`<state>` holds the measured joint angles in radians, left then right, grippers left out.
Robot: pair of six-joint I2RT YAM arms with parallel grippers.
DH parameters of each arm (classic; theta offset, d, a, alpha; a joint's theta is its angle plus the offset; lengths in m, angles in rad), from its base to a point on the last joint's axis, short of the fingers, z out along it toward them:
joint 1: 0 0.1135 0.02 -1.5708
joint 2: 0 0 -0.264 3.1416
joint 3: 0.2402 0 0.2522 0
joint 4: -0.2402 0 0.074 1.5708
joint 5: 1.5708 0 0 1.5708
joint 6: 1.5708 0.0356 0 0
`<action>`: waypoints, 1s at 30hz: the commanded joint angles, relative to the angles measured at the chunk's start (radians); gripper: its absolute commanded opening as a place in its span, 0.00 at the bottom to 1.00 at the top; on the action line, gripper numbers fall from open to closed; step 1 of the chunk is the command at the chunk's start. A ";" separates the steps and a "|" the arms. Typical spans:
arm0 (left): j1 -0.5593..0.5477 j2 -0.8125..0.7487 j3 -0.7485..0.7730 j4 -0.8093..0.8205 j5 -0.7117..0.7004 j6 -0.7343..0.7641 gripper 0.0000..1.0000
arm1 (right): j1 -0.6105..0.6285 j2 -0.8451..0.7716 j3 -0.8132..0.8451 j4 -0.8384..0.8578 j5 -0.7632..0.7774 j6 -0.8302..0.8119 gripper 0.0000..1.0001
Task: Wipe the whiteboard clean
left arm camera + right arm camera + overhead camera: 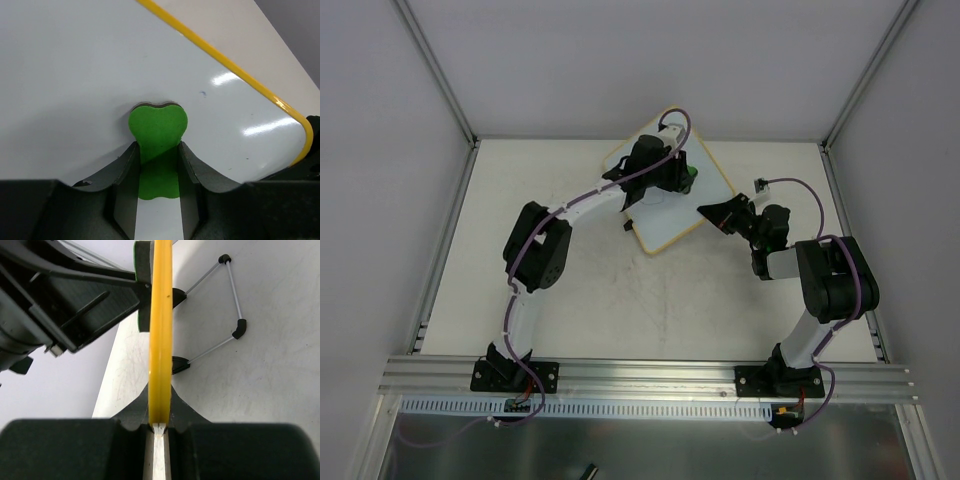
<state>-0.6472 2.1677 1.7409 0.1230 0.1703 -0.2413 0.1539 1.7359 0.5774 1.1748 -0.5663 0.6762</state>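
Left gripper (159,155) is clamping your eraser (158,125). The right wrist is showing right gripper (160,417) pinching the whiteboard's (161,315) four-o'clock edge.

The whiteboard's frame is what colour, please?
Yellow; the frame shows best in the right wrist view.

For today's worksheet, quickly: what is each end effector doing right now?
Left end effector: closed on the green eraser.
Right end effector: closed on the edge of the whiteboard.
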 commanded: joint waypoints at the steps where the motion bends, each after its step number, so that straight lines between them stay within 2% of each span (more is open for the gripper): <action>1: 0.061 0.104 -0.070 -0.194 0.038 -0.151 0.00 | 0.050 -0.019 0.021 0.118 -0.126 -0.029 0.00; 5: 0.104 0.109 -0.115 -0.192 0.049 -0.225 0.00 | 0.050 -0.021 0.021 0.118 -0.126 -0.027 0.00; 15: 0.124 0.046 -0.227 -0.195 -0.034 -0.363 0.00 | 0.052 -0.009 0.022 0.135 -0.127 -0.015 0.00; 22: 0.164 0.007 -0.303 -0.206 -0.019 -0.533 0.00 | 0.050 -0.009 0.022 0.141 -0.129 -0.009 0.00; 30: 0.192 -0.019 -0.368 -0.218 -0.049 -0.608 0.00 | 0.050 -0.007 0.021 0.146 -0.130 -0.006 0.00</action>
<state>-0.4480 2.0781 1.4521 0.1150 0.1207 -0.7979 0.1574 1.7359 0.5774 1.2076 -0.5816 0.6506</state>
